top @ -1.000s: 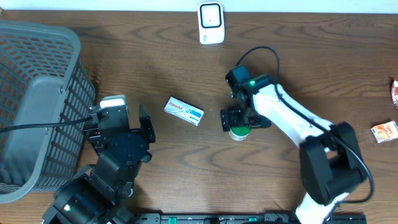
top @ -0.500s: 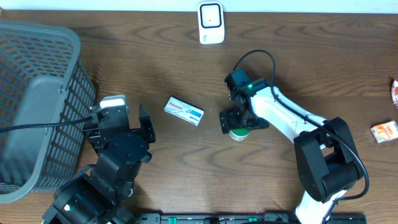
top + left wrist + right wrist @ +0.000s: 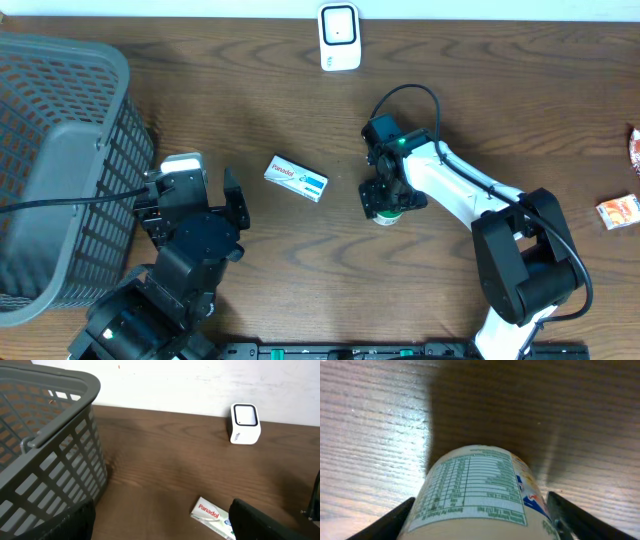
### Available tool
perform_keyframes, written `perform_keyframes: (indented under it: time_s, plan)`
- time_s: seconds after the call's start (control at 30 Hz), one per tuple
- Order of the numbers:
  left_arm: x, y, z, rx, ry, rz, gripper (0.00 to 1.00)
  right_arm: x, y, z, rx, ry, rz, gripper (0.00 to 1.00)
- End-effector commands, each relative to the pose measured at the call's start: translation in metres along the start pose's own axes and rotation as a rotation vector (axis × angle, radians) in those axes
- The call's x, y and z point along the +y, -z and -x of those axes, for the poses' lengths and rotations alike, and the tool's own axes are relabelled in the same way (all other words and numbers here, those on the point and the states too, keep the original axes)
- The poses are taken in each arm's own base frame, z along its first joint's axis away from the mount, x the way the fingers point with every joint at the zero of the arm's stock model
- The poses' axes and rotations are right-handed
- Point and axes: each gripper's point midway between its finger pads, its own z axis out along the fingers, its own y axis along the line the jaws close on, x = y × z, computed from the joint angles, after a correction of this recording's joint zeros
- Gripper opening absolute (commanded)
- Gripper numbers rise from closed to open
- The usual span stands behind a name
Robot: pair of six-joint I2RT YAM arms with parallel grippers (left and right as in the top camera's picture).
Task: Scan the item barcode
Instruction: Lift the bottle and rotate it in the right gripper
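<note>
The bottle [image 3: 475, 487], green cap up as far as the overhead shows, stands on the table [image 3: 520, 90] near the middle, a bit right of the Panadol box [image 3: 296, 178] and well short of the white scanner [image 3: 339, 37] at the far edge. It's prob. the item to scan, since the right gripper [image 3: 386, 200] is on it. The fingers [image 3: 390, 527] sit one each side of the bottle's body, label btwn them, jaws still fairly wide and closing, but whether they actually pinch it can't be told, as the wrist view crops the contact. Grabbing across the body makes sense: it leaves the label free to face the scanner window. No barcode shows in any view, only a nutrition table, so it's likely round the back. The right arm reaches in from the near right, forearm running diag. toward centre, wrist bent so the gripper points down onto the bottle from above. The left gripper [image 3: 170, 522] hangs high nr the basket [image 3: 125, 150], fingers spread wide w/ nothing btwn, looking past the box toward the scanner, out of the way. An orange packet [image 3: 618, 211] lies at the right edge, not involved.
</note>
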Motion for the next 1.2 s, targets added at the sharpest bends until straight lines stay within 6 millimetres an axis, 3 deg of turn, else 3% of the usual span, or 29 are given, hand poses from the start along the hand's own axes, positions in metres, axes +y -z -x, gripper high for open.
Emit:
perform_keyframes:
  time_s: [0.0, 0.27, 0.37, 0.67, 0.9, 1.17]
  plan:
    - [0.003, 0.001, 0.003, -0.012, -0.005, 0.017, 0.86, 0.0, 0.001, -0.003, 0.0, 0.013, -0.014, 0.68]
    - [0.003, 0.001, 0.003, -0.012, -0.005, 0.017, 0.86, 0.005, 0.003, -0.005, 0.017, -0.033, 0.015, 0.52]
    - [0.003, 0.001, 0.003, -0.012, -0.005, 0.017, 0.86, 0.01, 0.009, -0.008, 0.039, -0.035, 0.041, 0.52]
    - [0.003, 0.001, 0.003, -0.012, -0.005, 0.017, 0.86, 0.03, 0.063, -0.01, 0.116, -0.038, 0.124, 0.51]
    - [0.003, 0.001, 0.003, -0.012, -0.005, 0.017, 0.86, 0.064, 0.107, -0.024, 0.212, -0.019, 0.356, 0.5]
    - [0.003, 0.001, 0.003, -0.012, -0.005, 0.017, 0.86, 0.055, 0.127, -0.038, 0.303, -0.084, 0.41, 0.49]
